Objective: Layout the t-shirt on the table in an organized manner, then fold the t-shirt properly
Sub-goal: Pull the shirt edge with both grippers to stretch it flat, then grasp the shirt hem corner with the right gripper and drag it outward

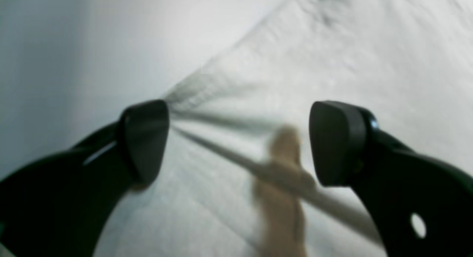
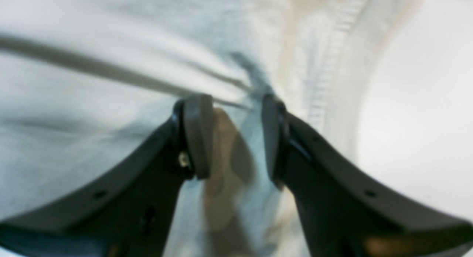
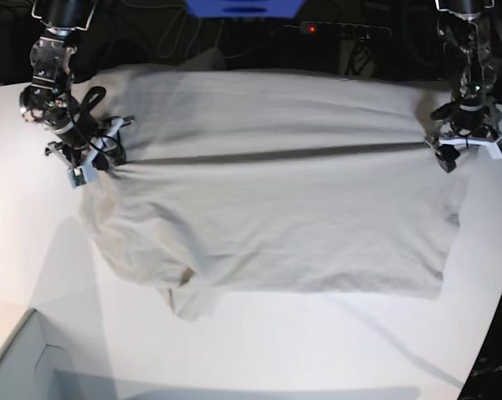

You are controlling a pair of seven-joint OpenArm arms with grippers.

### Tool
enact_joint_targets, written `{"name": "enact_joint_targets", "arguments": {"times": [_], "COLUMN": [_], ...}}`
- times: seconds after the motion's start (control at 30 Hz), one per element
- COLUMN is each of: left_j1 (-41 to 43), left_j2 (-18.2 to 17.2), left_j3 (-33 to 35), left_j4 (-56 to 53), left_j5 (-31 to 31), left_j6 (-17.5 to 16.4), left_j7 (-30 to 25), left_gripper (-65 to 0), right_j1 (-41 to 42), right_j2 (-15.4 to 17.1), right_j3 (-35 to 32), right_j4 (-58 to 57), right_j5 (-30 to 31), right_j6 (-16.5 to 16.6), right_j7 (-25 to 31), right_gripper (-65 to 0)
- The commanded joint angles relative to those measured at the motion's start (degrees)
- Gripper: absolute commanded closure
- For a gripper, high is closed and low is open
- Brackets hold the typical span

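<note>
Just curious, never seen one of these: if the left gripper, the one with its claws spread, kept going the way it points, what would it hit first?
Most likely the light grey-beige cotton t-shirt: the left gripper stands open and cloth fills the view ahead. Depth is blurry, so how far is unclear.

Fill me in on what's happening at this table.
Two robot arms are working a t-shirt spread across the table. The right end effector is part open over the cloth near the collar, while the left end effector stands wide open at the opposite edge, holding nothing. A long straight crease runs across the shirt between them. One sleeve is bunched at the near edge, so the shirt isn't flat yet.
</note>
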Motion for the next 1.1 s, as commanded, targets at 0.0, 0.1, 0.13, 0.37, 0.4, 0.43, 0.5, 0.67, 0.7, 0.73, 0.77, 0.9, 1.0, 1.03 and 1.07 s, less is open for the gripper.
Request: {"name": "enact_joint_targets", "arguments": {"times": [0.0,0.1,0.13,0.37,0.4,0.43,0.5,0.67,0.7,0.73,0.77,0.9,1.0,1.03,1.07], "left_j1": [0.9,3.2,3.8,4.3,3.9,3.2,-0.1,-6.2,-7.2,-7.9,-8.6,-10.0,-9.9,-9.9,-9.8], "left_j2": [-0.4,-0.4,-0.3,-0.2,-0.1,-0.1,0.5,0.8,0.9,0.9,0.9,0.9,0.8,0.8,0.8], "left_j3": [-0.1,-0.2,-0.2,-0.2,-0.2,0.1,1.6,4.7,4.7,4.7,4.7,4.7,4.7,4.7,4.7], "left_j4": [2.8,8.5,10.1,20.5,20.8,20.5,17.4,4.0,1.7,-0.3,-2.3,-7.9,-9.0,-8.8,-8.8], "left_j5": [-0.3,-0.3,-0.3,-0.4,-0.4,-0.1,0.1,0.1,0.1,0.1,0.1,0.1,0.1,0.1,0.1], "left_j6": [-0.5,-0.4,-0.3,-0.1,-0.1,-0.1,-0.1,-0.1,-0.3,-0.4,-0.4,-0.4,-0.4,-0.4,-0.4], "left_j7": [-0.3,-0.3,-0.3,-0.3,-0.3,-0.3,-0.3,-0.3,-0.3,-0.3,-0.3,-0.3,-0.3,-0.3,-0.3], "left_gripper": [-58.2,-58.2,-58.2,-58.2,-58.2,-58.2,-58.2,-58.4,-58.4,-58.4,-58.4,-58.3,-58.2,-58.2,-58.2], "right_j1": [-1.0,-3.3,-4.1,-12.9,-13.6,-14.1,-13.5,-1.7,1.5,5.4,9.3,25.4,36.6,39.6,42.4], "right_j2": [0.4,0.3,0.2,0.2,0.2,0.2,0.2,0.1,0.1,0.1,0.1,0.3,1.3,1.8,2.3], "right_j3": [0.1,0.0,0.0,-0.8,-0.7,-0.7,-0.7,-0.9,-1.1,-1.3,-1.5,-2.0,-2.0,-2.0,-2.0], "right_j4": [0.5,2.5,3.4,16.2,18.8,21.0,24.5,24.3,22.8,21.0,18.7,2.1,-15.9,-21.4,-26.6], "right_j5": [-1.0,-1.0,-1.0,-1.0,-1.0,-0.9,-0.9,-1.0,-1.0,-1.0,-1.0,-1.0,-1.0,-1.0,-1.0], "right_j6": [-0.3,-0.3,-0.3,-0.3,-0.3,-0.3,-0.3,-0.3,-0.3,-0.3,-0.3,-0.3,-0.3,-0.3,-0.3], "right_j7": [-1.7,-1.7,-1.7,-1.6,-1.7,-1.7,-1.7,-3.3,-5.2,-7.1,-9.0,-12.9,-11.7,-10.7,-9.3], "right_gripper": [-22.3,-22.3,-22.3,-22.1,-22.2,-22.3,-22.4,-22.6,-22.6,-22.7,-22.7,-28.7,-35.6,-37.0,-38.3]}}
